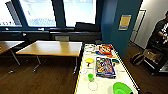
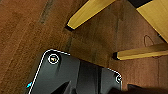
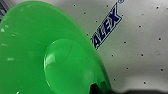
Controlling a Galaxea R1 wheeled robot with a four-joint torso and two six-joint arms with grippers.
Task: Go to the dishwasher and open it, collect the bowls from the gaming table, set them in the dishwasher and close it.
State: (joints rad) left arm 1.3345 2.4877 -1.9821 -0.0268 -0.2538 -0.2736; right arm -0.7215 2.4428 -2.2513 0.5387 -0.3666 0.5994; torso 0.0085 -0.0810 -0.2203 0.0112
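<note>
The gaming table is the long white-topped one straight ahead, running away from me. A bright green bowl lies at its near end. The same green bowl looms very close in the right wrist view over the white tabletop, with my right gripper at its rim. Whether it holds the bowl is unclear. An orange-yellow bowl rests farther along the table, left of a colourful board-game box. The dishwasher is out of view.
A small green cup, a thin ring and a red game box also lie on the table. Wooden tables stand to the left, their legs over brown floor. A person and a bag are to the right, past a teal column.
</note>
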